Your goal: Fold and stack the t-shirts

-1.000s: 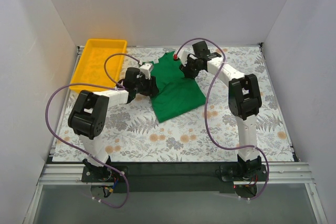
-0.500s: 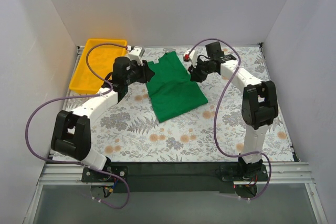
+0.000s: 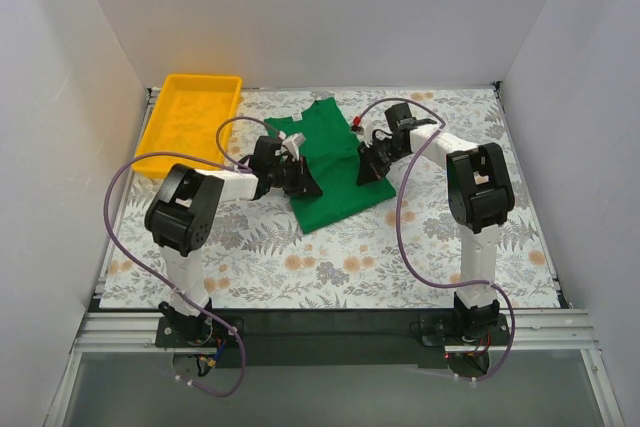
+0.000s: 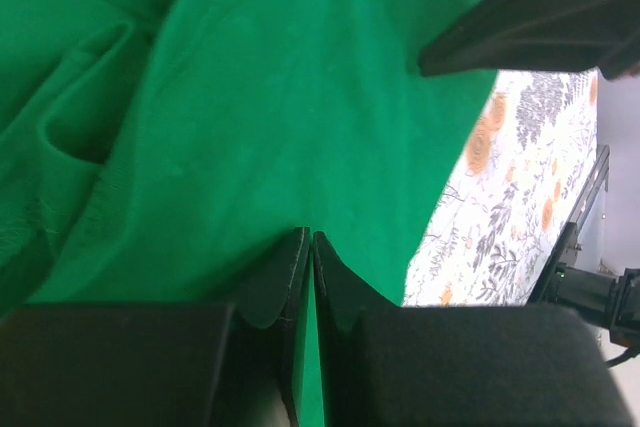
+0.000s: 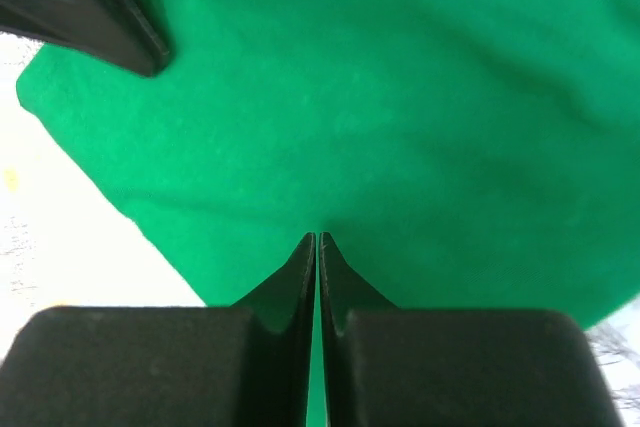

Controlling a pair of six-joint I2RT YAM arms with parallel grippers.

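Note:
The bright green t-shirt (image 3: 335,152) lies folded on the flowered table, its collar toward the back. My left gripper (image 3: 308,184) sits over its left half and my right gripper (image 3: 366,171) over its right half, pointing at each other across the cloth. In the left wrist view the left gripper (image 4: 312,237) has its jaws closed, a thin sliver of green between them, over the t-shirt (image 4: 280,97). The right gripper (image 5: 318,238) looks the same over the t-shirt (image 5: 400,87). Each wrist view shows the other arm's dark fingers (image 4: 540,17) in a top corner.
A yellow plastic tray (image 3: 190,117) stands at the back left, beside the shirt. The flowered tablecloth (image 3: 330,257) stretches bare toward the arm bases. White walls enclose the left, back and right sides. Purple cables loop from both arms.
Both grippers came from the shirt's side edges toward the front and in over its middle. Their jaws, open earlier, have closed. The shirt lies much as before.

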